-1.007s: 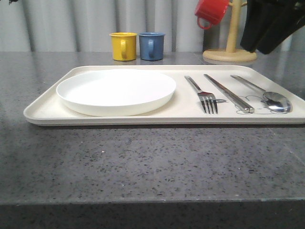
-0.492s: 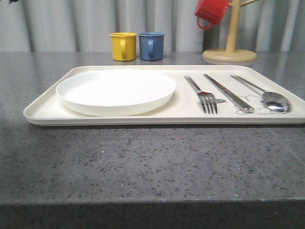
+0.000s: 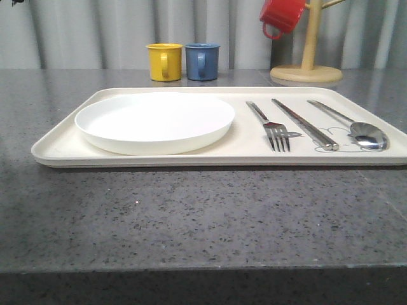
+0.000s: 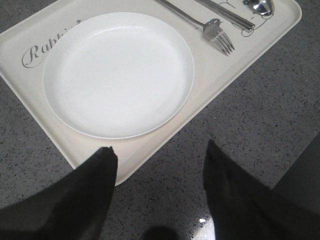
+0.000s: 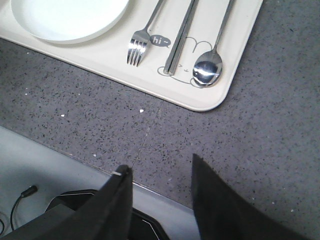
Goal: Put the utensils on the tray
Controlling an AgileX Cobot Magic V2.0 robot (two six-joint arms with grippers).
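Worktop (image 3: 191,216): grey speckled stone. Tray (image 3: 63,147) lies flat on it, long side along the worktop's near edge. Plate (image 3: 154,121) occupies the tray's left half. On the tray's right half, lying apart and roughly parallel: chopsticks (image 3: 305,124) in the middle, spoon (image 3: 369,135) toward the right rim, fork (image 3: 276,135) nearest the plate. Left gripper (image 4: 160,165) jaws spread, holding nothing, over the tray's corner. Right gripper (image 5: 162,175) jaws spread, empty, over the worktop's near edge.

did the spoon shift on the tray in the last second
No. In the front view the spoon lies at the same spot by the tray's right end, still right of the chopsticks, same angle.
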